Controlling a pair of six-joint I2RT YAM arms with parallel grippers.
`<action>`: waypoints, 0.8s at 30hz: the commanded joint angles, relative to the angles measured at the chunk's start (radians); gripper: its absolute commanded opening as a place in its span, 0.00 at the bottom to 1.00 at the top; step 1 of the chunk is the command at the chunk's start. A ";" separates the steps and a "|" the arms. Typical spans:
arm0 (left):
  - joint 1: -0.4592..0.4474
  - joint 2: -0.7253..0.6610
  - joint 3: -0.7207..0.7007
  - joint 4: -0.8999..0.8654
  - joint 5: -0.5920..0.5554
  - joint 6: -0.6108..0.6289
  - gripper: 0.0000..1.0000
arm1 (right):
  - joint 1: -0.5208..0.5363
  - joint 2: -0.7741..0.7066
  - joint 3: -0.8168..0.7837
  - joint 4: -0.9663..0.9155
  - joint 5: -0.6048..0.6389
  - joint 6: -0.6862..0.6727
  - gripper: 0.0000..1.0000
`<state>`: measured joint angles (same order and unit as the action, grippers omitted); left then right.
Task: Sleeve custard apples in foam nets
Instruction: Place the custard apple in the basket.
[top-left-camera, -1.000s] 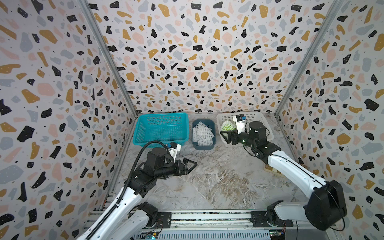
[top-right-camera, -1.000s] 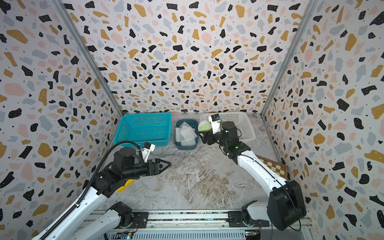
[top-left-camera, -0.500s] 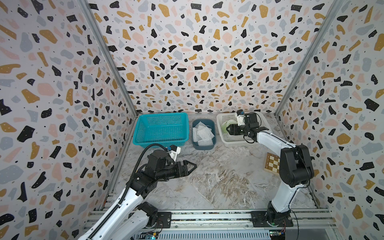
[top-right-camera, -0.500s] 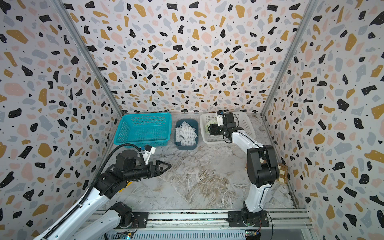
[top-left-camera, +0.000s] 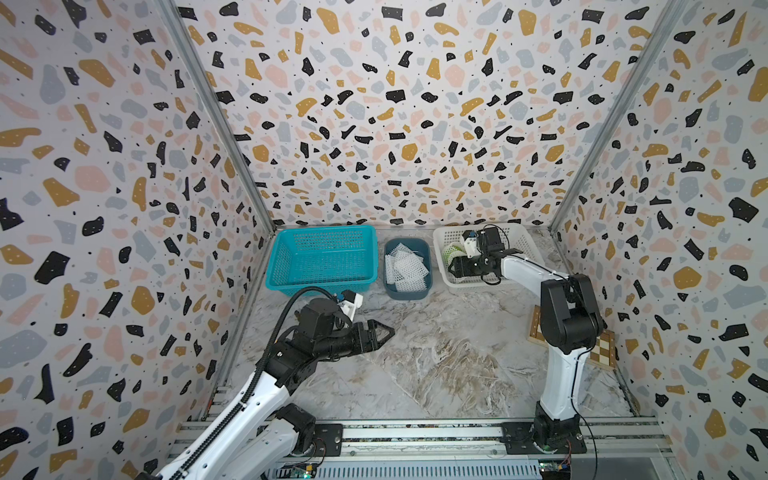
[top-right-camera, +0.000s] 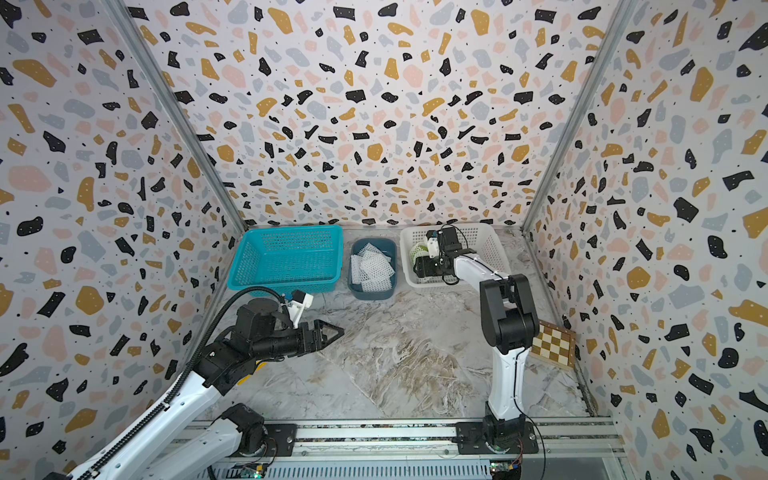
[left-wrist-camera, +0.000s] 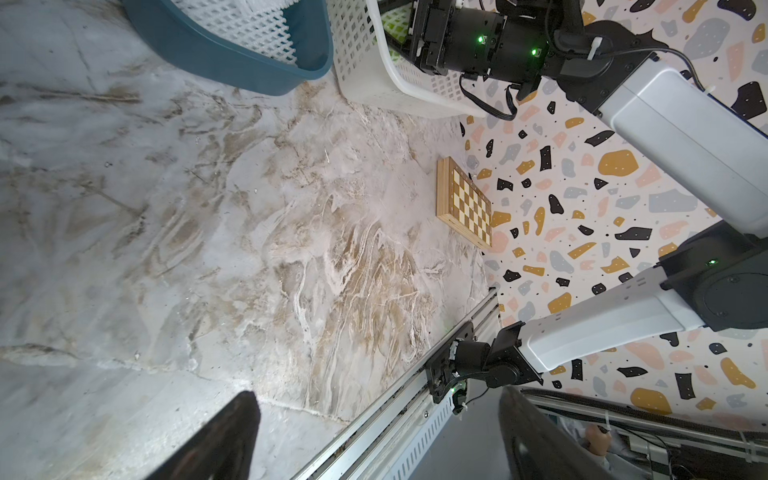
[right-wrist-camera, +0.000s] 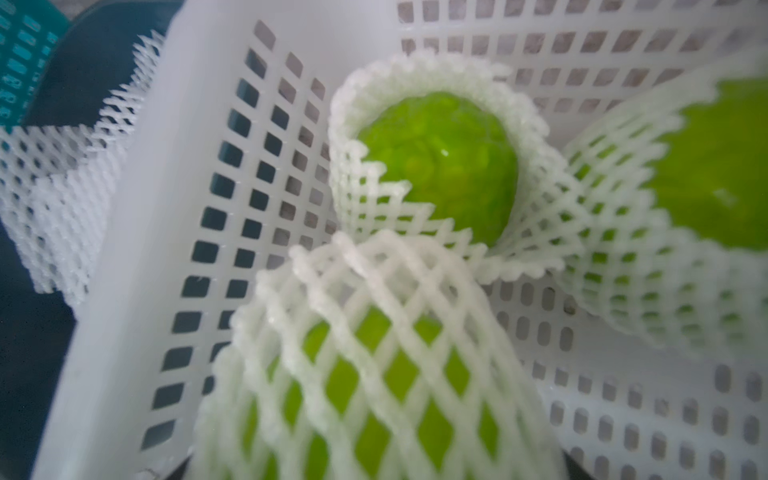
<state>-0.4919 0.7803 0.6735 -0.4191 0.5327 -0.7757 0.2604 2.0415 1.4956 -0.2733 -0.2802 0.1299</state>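
Honestly, I am not seeing whether my right gripper (top-left-camera: 455, 266) is holding the squashy-looking custard apple (right-wrist-camera: 432, 415) around its middle.

Along the back of the counter (top-left-camera: 436, 365), left to right: a basket (top-left-camera: 324, 259); a tub (top-left-camera: 409, 293) holding loose foam nets (top-left-camera: 405, 266); a second basket (top-left-camera: 523, 241) holding three netted custard apples (right-wrist-camera: 440, 166). A chessboard (top-right-camera: 555, 345) lies nearer the front, at the right wall.
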 joint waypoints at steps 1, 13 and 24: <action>0.007 -0.002 -0.013 0.028 0.000 0.001 0.89 | 0.002 0.014 0.055 -0.092 0.000 -0.023 0.72; 0.009 0.019 -0.011 0.027 0.001 0.002 0.88 | 0.009 0.111 0.158 -0.187 0.017 -0.043 0.73; 0.012 0.038 -0.020 0.041 -0.001 -0.004 0.88 | 0.014 0.109 0.161 -0.191 -0.004 -0.032 0.86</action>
<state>-0.4870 0.8146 0.6647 -0.4168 0.5323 -0.7773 0.2684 2.1792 1.6432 -0.4335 -0.2764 0.0963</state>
